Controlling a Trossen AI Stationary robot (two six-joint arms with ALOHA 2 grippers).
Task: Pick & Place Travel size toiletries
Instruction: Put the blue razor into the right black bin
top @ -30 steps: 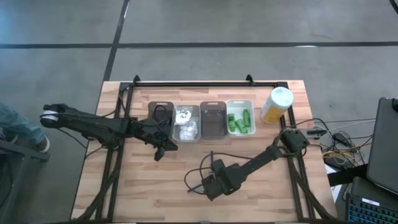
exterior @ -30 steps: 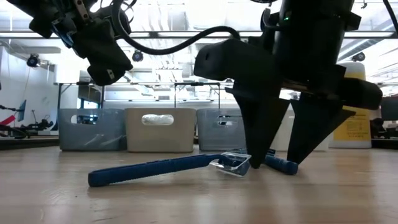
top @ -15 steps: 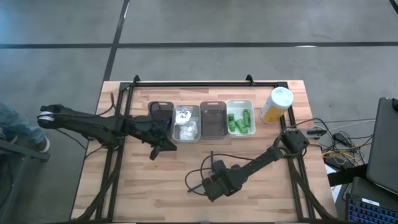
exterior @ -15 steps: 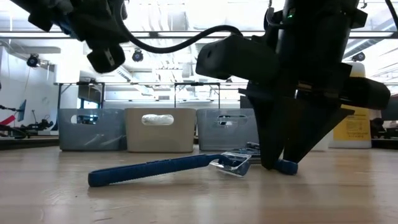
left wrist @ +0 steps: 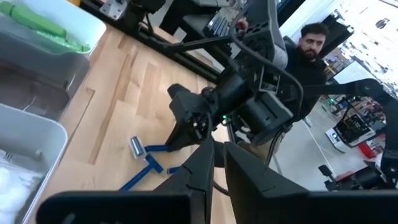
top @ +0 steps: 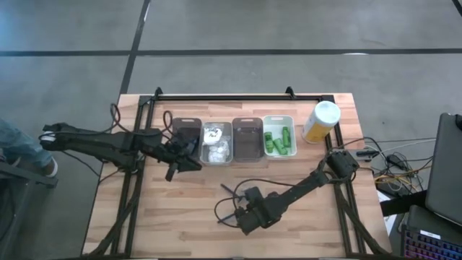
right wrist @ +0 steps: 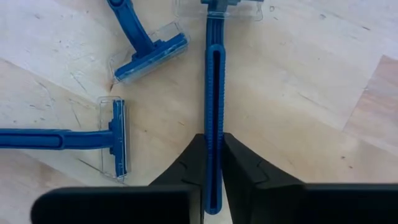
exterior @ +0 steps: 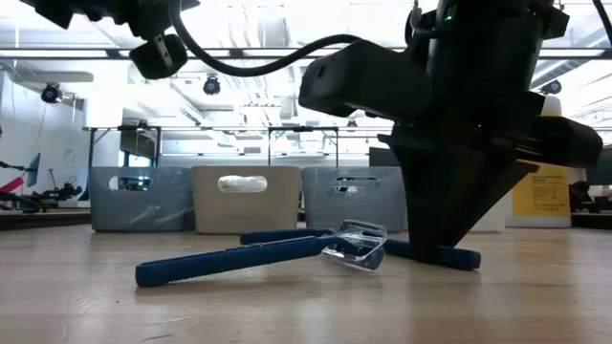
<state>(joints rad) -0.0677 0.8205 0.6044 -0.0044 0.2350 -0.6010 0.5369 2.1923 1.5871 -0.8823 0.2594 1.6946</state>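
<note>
Three blue razors lie flat on the wooden table near its front middle. My right gripper (right wrist: pixel 212 163) stands over them, fingers down, shut on one razor (right wrist: pixel 211 93), whose head (right wrist: pixel 225 5) points away from the fingers. The second razor (right wrist: pixel 147 42) and the third (right wrist: pixel 68 139) lie beside it, untouched; in the low view one of them (exterior: pixel 239 258) lies in front. My left gripper (top: pixel 172 172) hovers slightly open above the table, near the bins, with nothing between its fingers. My right gripper pinches the razor's handle (right wrist: pixel 211 127) between its two fingers, near the handle's free end. The fingers (exterior: pixel 430 225) come from above, pointing down, one on each long side of the handle. The razor (exterior: pixel 459 258) lies level, low at the table top.
Four bins stand in a row at the back: a dark one (top: pixel 186 130), one with white packets (top: pixel 215 142), a grey one (top: pixel 247 139) and a white one with green bottles (top: pixel 279 137). A yellow canister (top: pixel 321 121) stands at their right. A person (left wrist: pixel 309 43) sits beyond the table.
My right gripper has shut on the razor's handle while staying over the razors; the held razor has turned somewhat on the table. My left gripper has risen, staying slightly open.
</note>
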